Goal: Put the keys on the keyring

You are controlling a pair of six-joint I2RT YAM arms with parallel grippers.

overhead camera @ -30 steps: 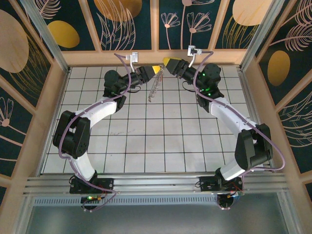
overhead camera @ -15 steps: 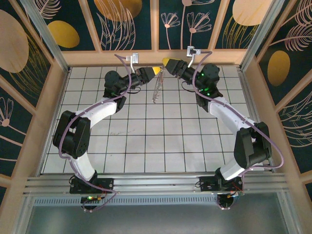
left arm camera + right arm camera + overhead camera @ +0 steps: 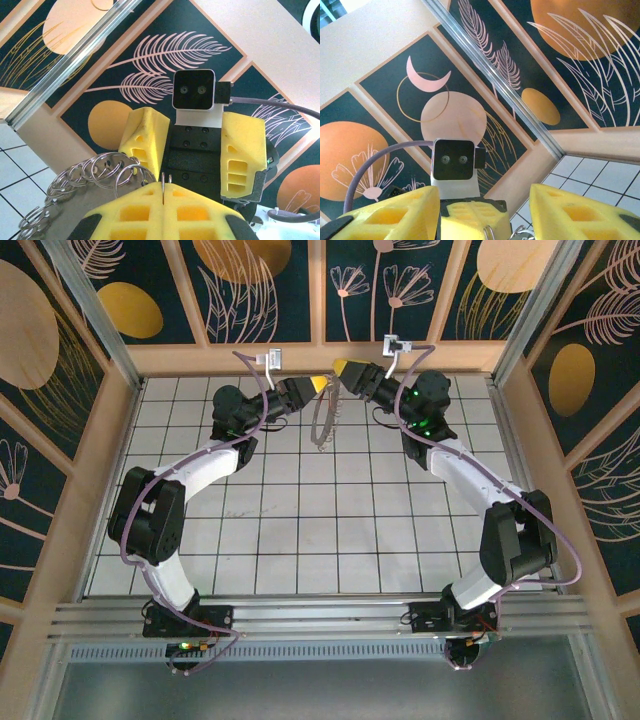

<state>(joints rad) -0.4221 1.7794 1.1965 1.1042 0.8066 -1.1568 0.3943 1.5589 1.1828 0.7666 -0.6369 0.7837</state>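
Observation:
The keyring (image 3: 322, 421), a looped grey band with metal rings along its edge, hangs above the back of the table from my left gripper (image 3: 319, 384). In the left wrist view the yellow fingers (image 3: 125, 215) press together on one thin ring wire (image 3: 164, 184), and the rest of the keyring (image 3: 92, 172) trails off to the left. My right gripper (image 3: 343, 367) faces the left one tip to tip, a short way apart. Its fingers (image 3: 145, 135) stand apart with nothing between them, seen in the right wrist view as the right gripper (image 3: 485, 202). The keys are out of view.
The white gridded table (image 3: 300, 530) lies below both raised arms. A wooden back wall (image 3: 320, 358) with patterned panels stands close behind the grippers, and wooden side walls (image 3: 110, 440) close in left and right.
The hanging keyring has swung and turned, showing more of its loop than a second ago. The right gripper has held its place. Both jaws stay as they were.

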